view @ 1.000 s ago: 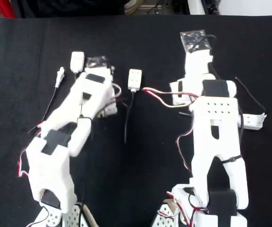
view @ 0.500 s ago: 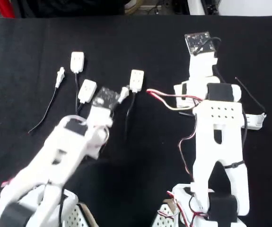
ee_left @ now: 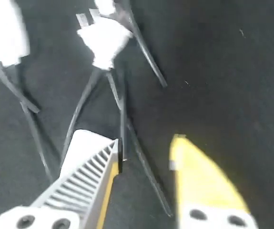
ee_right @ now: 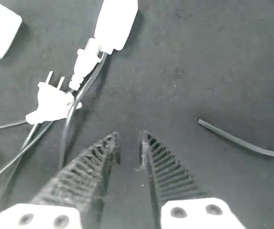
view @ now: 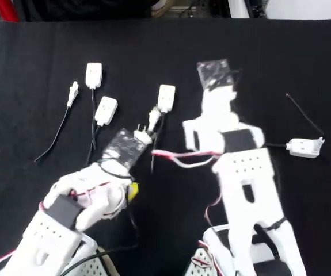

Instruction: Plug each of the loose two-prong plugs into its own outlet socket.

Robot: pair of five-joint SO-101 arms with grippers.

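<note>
A loose white two-prong plug (view: 142,136) lies on the black table just ahead of my left gripper (view: 132,140). In the left wrist view the plug (ee_left: 103,36) sits beyond the fingers. The left gripper (ee_left: 144,160) is open, with only dark cords between its fingers. Near the plug is an outlet socket (view: 165,96) with a small white piece (view: 153,118) against its cord end. My right gripper (ee_right: 128,143) is partly open and hovers near the same plug (ee_right: 51,102) and socket (ee_right: 115,19). Another plug (view: 72,92) lies far left.
Two more sockets (view: 94,75) (view: 105,109) lie at the far left, their cords running toward the front. A further socket (view: 303,148) with a thin cable (view: 303,115) sits at the right. The table's near middle is bare black cloth.
My left arm has drawn back from the far-left sockets toward the front. The loose plug now lies near the middle socket. My right arm has swung left toward that socket.
</note>
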